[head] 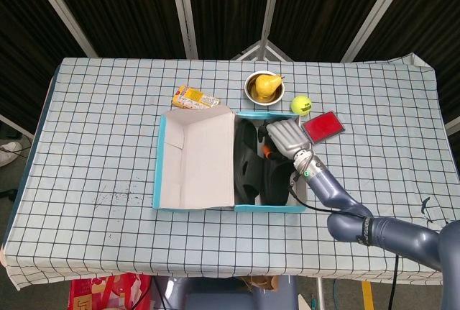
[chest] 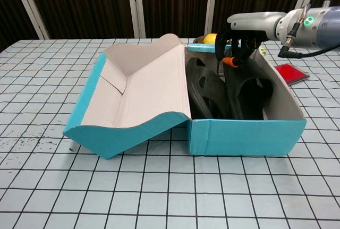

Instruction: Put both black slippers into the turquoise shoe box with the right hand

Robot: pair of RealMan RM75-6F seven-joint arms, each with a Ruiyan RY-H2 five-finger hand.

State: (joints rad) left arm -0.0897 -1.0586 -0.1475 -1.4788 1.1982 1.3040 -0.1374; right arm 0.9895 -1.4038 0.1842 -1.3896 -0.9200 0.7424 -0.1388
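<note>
Slippers first: both black slippers sit inside the turquoise shoe box (chest: 247, 135), the left slipper (chest: 204, 88) and the right slipper (chest: 248, 88) standing side by side on edge in the right compartment. The box lid (chest: 138, 88) hangs open to the left. My right hand (chest: 236, 37) sits low over the far end of the right slipper, fingers (head: 277, 136) pointing down into the box. They look to be touching the slipper's far end, but I cannot tell whether they grip it or merely rest on it. My left hand is in neither view. Beyond the box I see a bowl (head: 261, 87) holding a yellow pear, a tennis ball (head: 300, 103), a red card (head: 323, 126) and a snack packet (head: 195, 98).
</note>
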